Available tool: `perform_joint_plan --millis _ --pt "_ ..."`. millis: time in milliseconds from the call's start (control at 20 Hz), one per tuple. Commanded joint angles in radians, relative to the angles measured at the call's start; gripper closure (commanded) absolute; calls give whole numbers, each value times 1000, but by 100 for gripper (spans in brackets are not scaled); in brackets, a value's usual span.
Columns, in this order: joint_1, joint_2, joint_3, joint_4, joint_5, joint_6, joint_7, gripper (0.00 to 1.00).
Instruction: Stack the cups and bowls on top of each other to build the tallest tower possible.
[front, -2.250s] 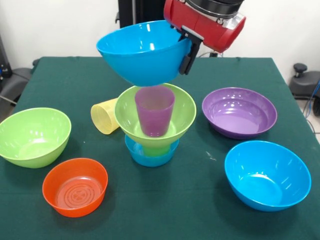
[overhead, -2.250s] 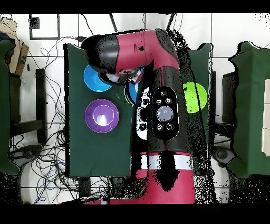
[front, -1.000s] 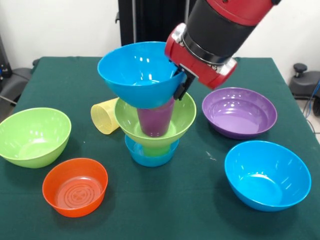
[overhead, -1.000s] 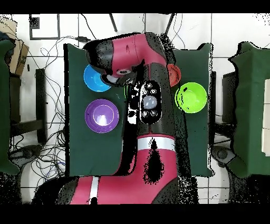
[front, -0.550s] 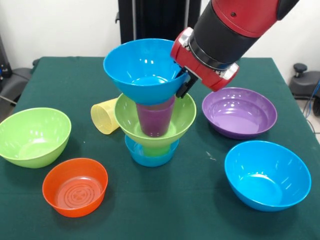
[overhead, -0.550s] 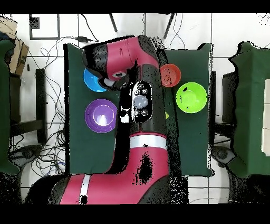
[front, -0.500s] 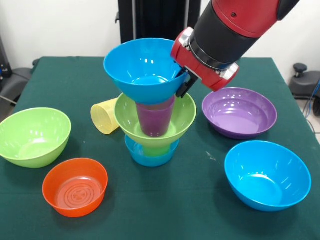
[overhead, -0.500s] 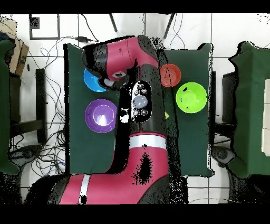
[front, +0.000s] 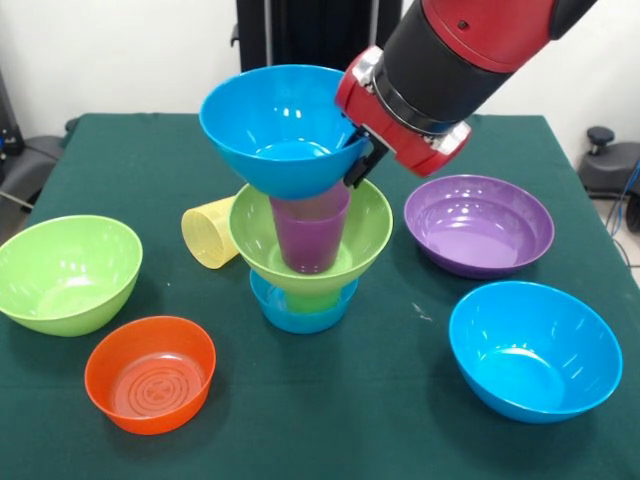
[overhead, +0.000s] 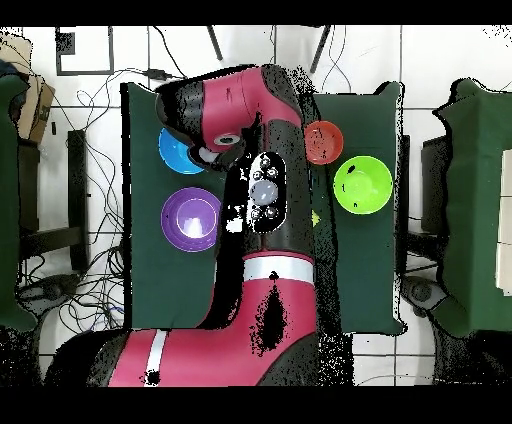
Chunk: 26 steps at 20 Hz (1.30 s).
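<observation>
holding the rim of a blue bowl (front: 282, 125), the gripper (front: 358, 158) is closed on it. this bowl is held tilted just above the purple cup (front: 310, 235), inside the green bowl (front: 368, 228) on the desk (front: 400, 400).

A dark green table (front: 420, 420); cables (overhead: 95, 300) on white tiled floor (overhead: 440, 60)

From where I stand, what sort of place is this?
Probably a robotics lab: a red robot arm works over a green-covered table of plastic bowls, and loose cables lie across the tiled floor.
</observation>
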Motion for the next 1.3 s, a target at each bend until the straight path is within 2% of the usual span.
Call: perform_joint_plan --millis 50,550,900,1300 --pt "4 -4 36 -12 -19 37 -109 100" --pt "17 16 28 -49 -14 57 -102 100" --pt "18 13 27 -34 -14 29 -104 100" --pt "22 28 28 -65 -11 57 -98 100"
